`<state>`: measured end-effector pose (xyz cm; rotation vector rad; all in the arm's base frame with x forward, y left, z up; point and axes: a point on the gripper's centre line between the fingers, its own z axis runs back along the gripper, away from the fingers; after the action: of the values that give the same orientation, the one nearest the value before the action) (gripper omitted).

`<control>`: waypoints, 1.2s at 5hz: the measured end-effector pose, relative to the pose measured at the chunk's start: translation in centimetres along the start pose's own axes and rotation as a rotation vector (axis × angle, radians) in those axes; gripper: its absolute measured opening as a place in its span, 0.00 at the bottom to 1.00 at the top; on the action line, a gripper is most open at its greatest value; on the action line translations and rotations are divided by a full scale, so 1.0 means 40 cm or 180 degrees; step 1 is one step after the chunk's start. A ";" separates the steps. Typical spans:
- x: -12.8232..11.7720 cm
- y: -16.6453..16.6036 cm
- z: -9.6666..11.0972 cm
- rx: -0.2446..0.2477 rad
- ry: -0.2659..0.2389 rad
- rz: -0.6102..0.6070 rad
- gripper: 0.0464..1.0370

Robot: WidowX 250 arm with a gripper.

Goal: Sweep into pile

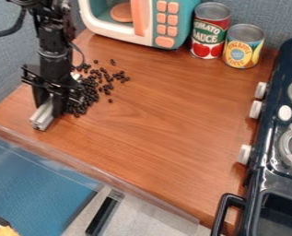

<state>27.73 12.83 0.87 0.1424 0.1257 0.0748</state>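
Pale grey bar [43, 115] at left of the wooden counter [154, 115], slanted, near end poking out below the gripper [48, 101], whose fingers pinch it narrowly. Right beside it, the dark beans [83, 99] — dense near the bar, thinning up and right to a few strays [120, 77]. Best approach, I judge: bar low and level, set down beyond the outliers, then short slow strokes back toward the heap — haste may scatter them
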 end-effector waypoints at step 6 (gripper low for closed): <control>-0.031 -0.266 0.035 -0.0331 -0.0050 -0.0088 0.34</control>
<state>27.40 2.02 0.84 0.0374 0.1077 0.0526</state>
